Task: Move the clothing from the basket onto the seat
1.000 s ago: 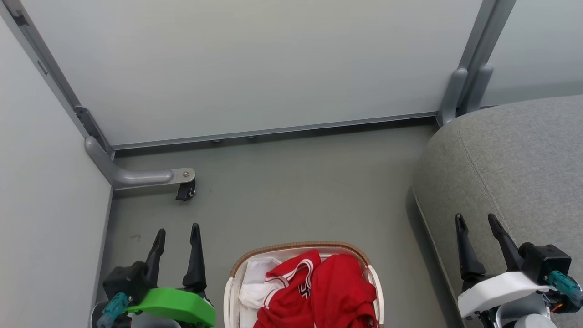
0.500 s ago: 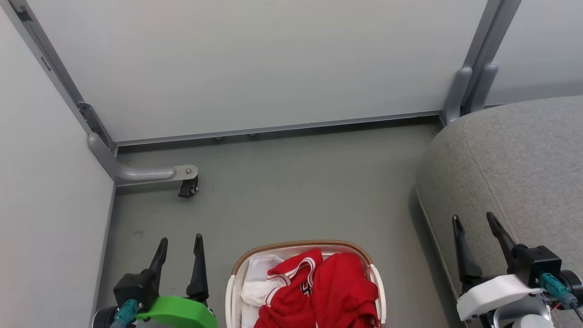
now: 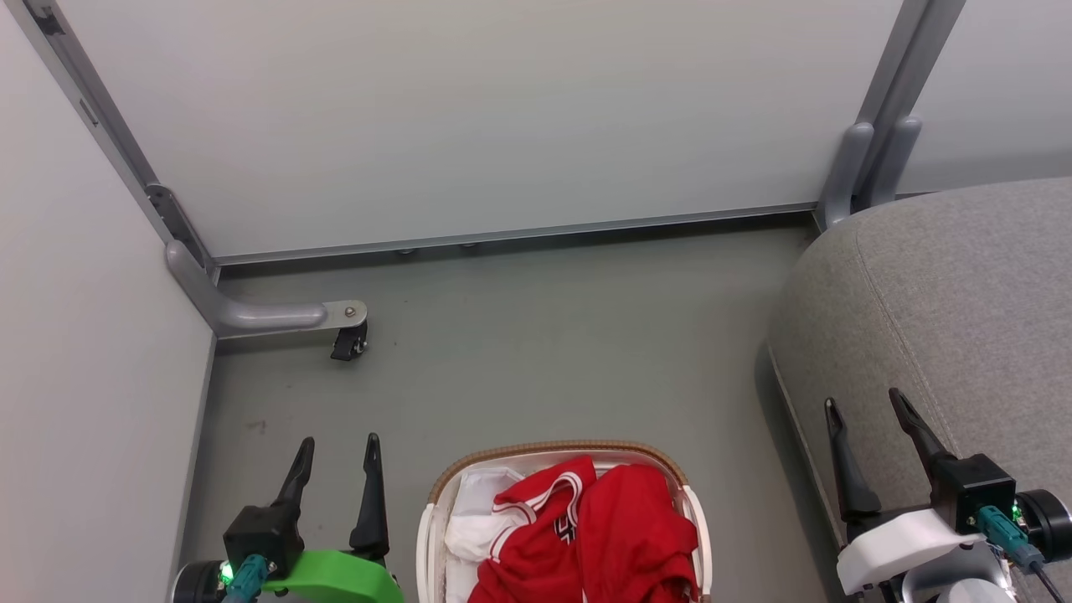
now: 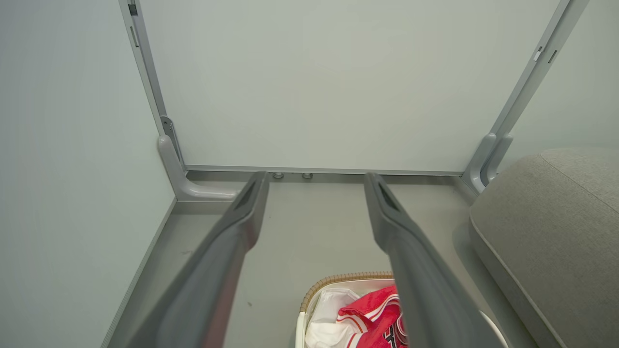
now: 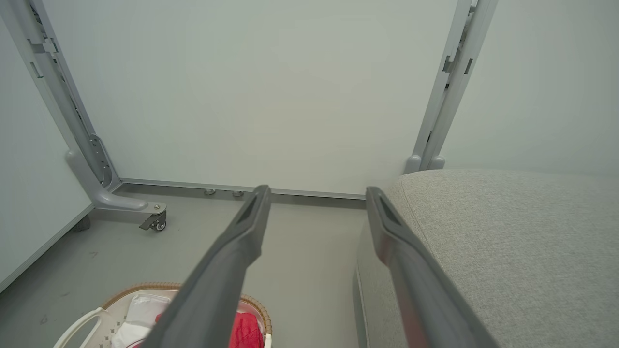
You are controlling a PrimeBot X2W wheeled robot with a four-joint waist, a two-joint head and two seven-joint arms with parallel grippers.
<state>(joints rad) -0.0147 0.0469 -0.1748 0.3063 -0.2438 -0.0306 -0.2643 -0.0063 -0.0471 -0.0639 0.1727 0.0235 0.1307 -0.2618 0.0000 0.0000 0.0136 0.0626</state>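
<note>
Not much movement for you here: the head camera has drifted a touch, and your left gripper (image 3: 340, 440) has slid a little lower in the head view, just beside the basket (image 3: 553, 447). Your right gripper (image 3: 863, 399) hovers by the edge of the seat (image 3: 963, 301). Both have their fingers spread wide and empty, as a moment ago. The clothing (image 3: 603, 536) lies heaped in the basket, untouched, with nothing red on the seat. The job has barely started; reaching in for the first garment looks like your next move.
</note>
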